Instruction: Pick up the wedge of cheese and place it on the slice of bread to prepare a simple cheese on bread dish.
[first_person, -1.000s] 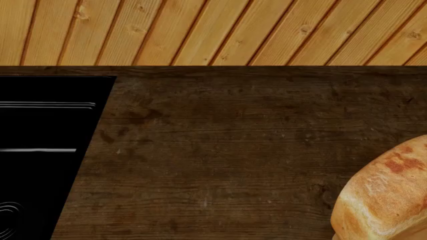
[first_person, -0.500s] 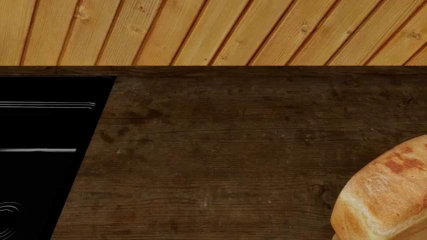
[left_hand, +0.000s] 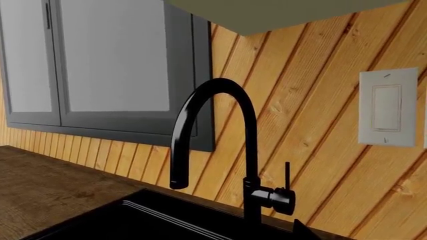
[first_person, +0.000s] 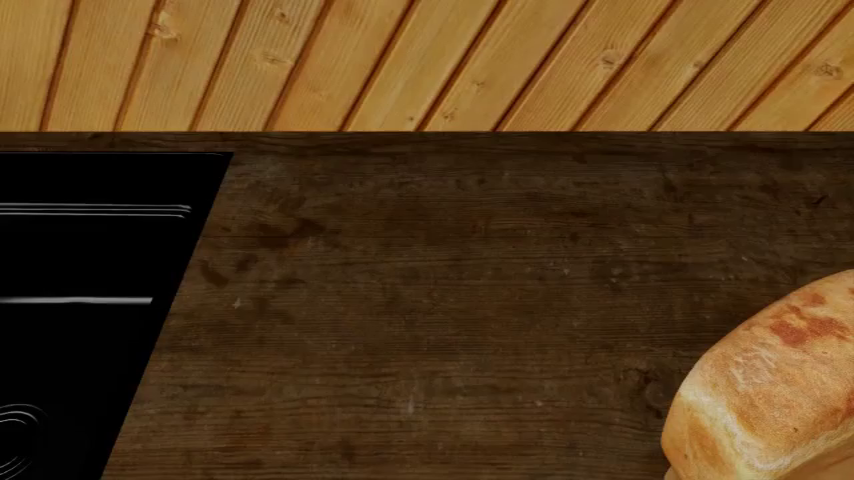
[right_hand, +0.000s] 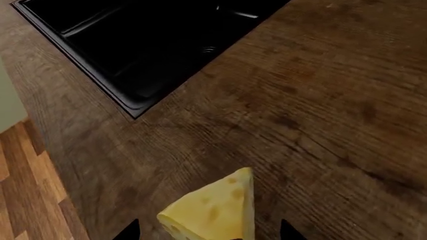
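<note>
The wedge of cheese (right_hand: 213, 212) is pale yellow with round holes and lies on the dark wooden counter (right_hand: 313, 100). My right gripper (right_hand: 208, 234) is open, with one dark fingertip on each side of the cheese and a gap at both sides. The slice of bread (first_person: 781, 385), golden-brown with paler edges, sits at the right front of the counter in the head view, partly cut off by the frame. The cheese and both grippers are out of the head view. Of my left gripper only one dark fingertip (left_hand: 301, 231) shows, over the black sink.
A black sink (first_person: 80, 300) is set into the counter at the left and also shows in the right wrist view (right_hand: 153, 45). A black faucet (left_hand: 220, 150) stands behind the sink before the wooden wall. The counter edge and floor (right_hand: 27, 190) are near the cheese.
</note>
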